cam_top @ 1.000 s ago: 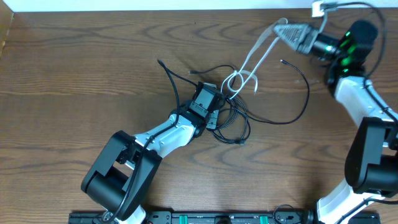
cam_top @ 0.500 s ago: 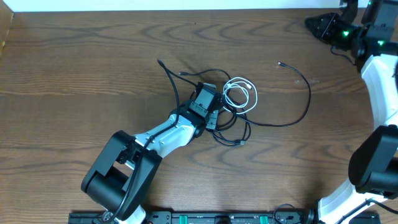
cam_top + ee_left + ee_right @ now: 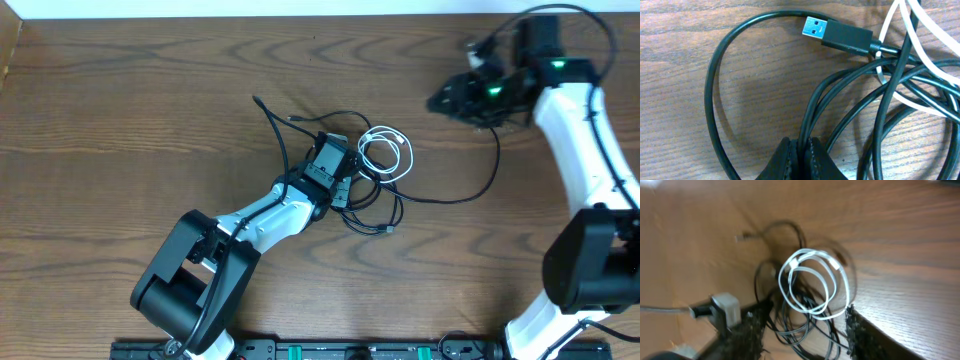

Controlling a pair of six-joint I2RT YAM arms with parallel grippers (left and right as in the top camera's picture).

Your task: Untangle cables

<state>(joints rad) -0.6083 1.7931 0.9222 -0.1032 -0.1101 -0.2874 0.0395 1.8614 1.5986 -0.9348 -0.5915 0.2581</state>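
The cables lie tangled at the table's middle. A white cable (image 3: 386, 152) is coiled on top of looping black cables (image 3: 372, 205), and one black strand (image 3: 495, 150) arcs off to the right. My left gripper (image 3: 335, 165) sits in the tangle, shut on a black cable (image 3: 805, 125) between its fingertips (image 3: 812, 155). A black plug with a blue tongue (image 3: 840, 35) lies just ahead, and the white cable (image 3: 920, 20) crosses at the right. My right gripper (image 3: 440, 101) hovers at the far right, open and empty. Its blurred wrist view looks at the white coil (image 3: 815, 285) between its fingers (image 3: 860, 335).
The wooden table's far edge (image 3: 300, 22) runs along the top. The left arm (image 3: 250, 225) stretches from the near left up to the tangle. A pale boxy shape (image 3: 725, 307) shows blurred at the left of the right wrist view.
My right gripper let go of the white cable, which dropped back into a coil by the tangle. The right arm swung to the far corner, then came back leftward with its jaws open. The left arm stayed put.
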